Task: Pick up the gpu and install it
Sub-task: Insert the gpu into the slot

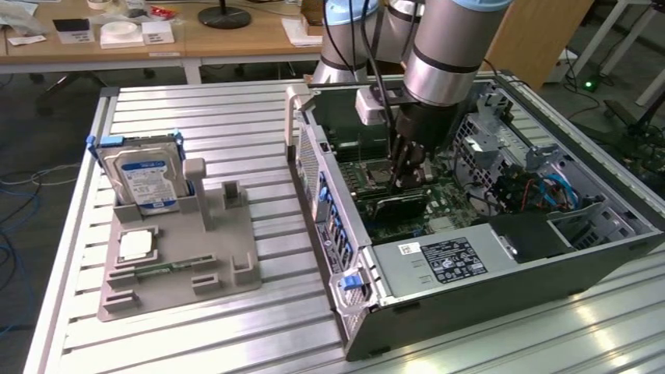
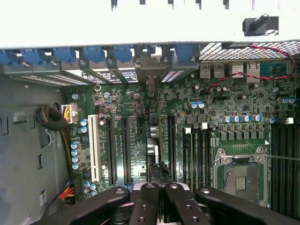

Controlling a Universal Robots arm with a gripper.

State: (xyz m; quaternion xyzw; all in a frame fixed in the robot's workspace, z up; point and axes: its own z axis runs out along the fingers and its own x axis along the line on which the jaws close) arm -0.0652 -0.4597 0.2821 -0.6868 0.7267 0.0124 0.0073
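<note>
on the near part of the ribbed metal surface, toward the exterior view's left, sits a grey parts holder with a small square chip lying flat in it and a narrow green memory stick just in front of that. at the holder's far end a silver hard drive with a blue label stands upright in its slot.

to the exterior view's right lies the open computer case, its side off. at its near end is the silver power supply with a dark label; beyond it the green motherboard covers the floor of the case, and blue and red cables run along the far-right side.

the gripper reaches straight down into the case from the thick grey arm. in the wrist view the gripper sits low over the board, its dark linkages drawn together, and a thin dark card — the gpu — is seen edge-on beyond them, standing upright over the expansion slots. the jaws are closed, but not on the gpu. whether its lower edge is seated in a slot cannot be told. beside it lie the empty cpu socket and the dark memory slots.

beyond the case stands a wooden desk with small boxes and a black lamp base.
</note>
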